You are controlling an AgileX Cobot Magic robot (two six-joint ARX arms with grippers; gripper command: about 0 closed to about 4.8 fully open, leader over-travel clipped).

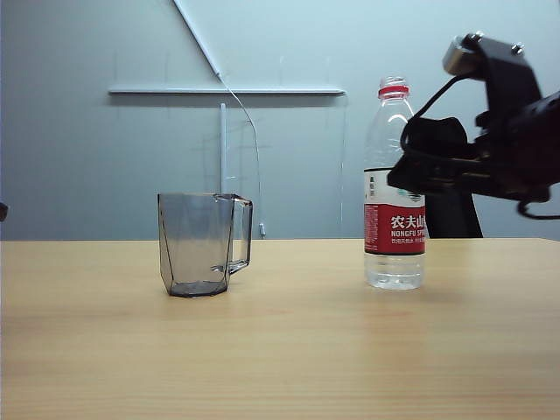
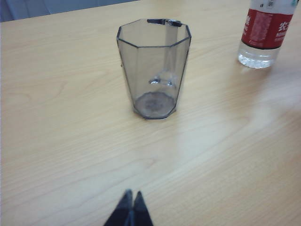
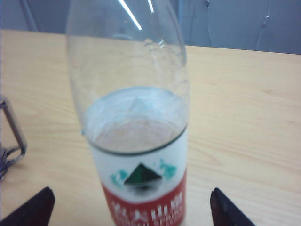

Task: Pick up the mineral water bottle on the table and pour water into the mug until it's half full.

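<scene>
Exterior view: mineral water bottle (image 1: 395, 188) upright on bench (image 1: 280, 350), at 3 o'clock from mug (image 1: 204, 244); right pincer (image 1: 420, 171) overlapping its mid-body, tips hidden.

Left wrist view: left pincer (image 2: 130, 209) pressed together, mug at 12 o'clock, well apart.

Right wrist view: right pincer (image 3: 131, 207) spread, flanking bottle; cap cut off, contact unclear.

The mineral water bottle (image 1: 395, 188) is standing upright on the table (image 1: 280, 350) — at three o'clock from the empty smoky-grey mug (image 1: 203, 244), well apart.
</scene>
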